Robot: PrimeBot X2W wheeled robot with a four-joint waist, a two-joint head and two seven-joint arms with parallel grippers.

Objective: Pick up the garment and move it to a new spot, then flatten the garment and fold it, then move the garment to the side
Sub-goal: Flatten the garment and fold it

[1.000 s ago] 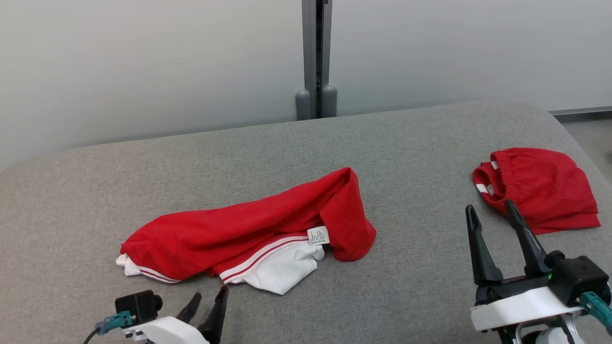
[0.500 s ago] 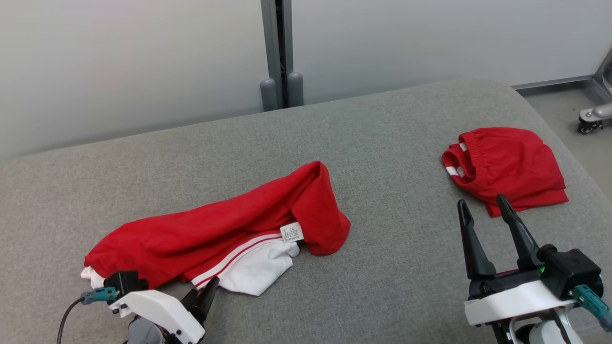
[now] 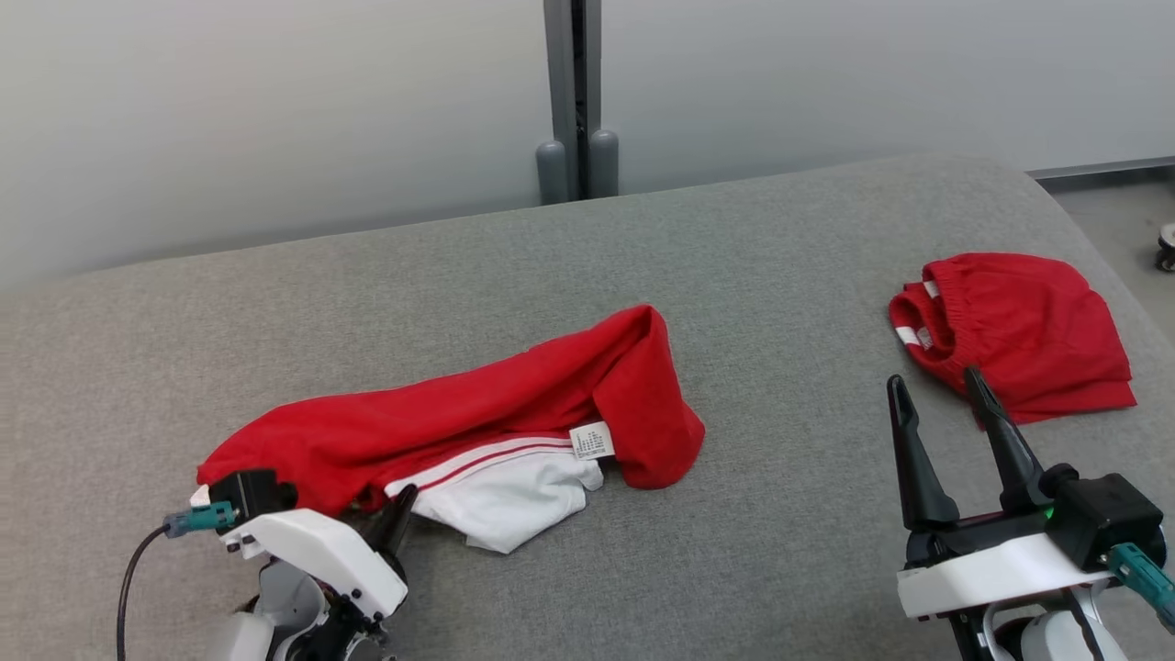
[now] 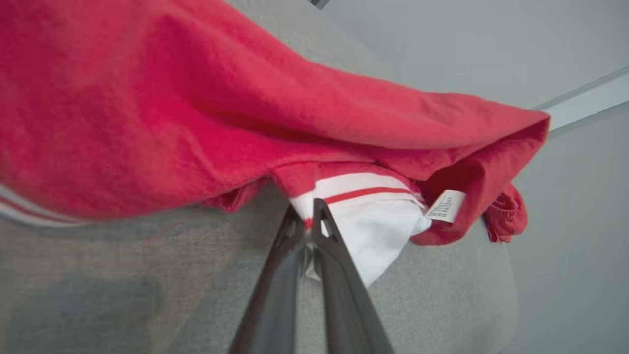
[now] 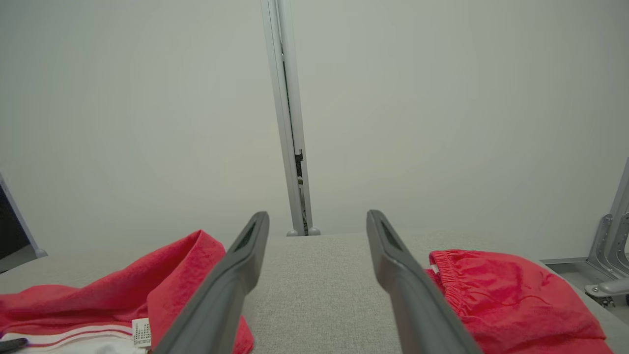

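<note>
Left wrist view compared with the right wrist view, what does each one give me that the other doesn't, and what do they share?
Left wrist view: the left gripper shut on the white striped edge of the crumpled garment, seen close up. Right wrist view: the right gripper open and holding nothing, the folded red garment beside it, and a metal frame at the far right. Shared: the crumpled garment, its white label and the grey cushion.
</note>
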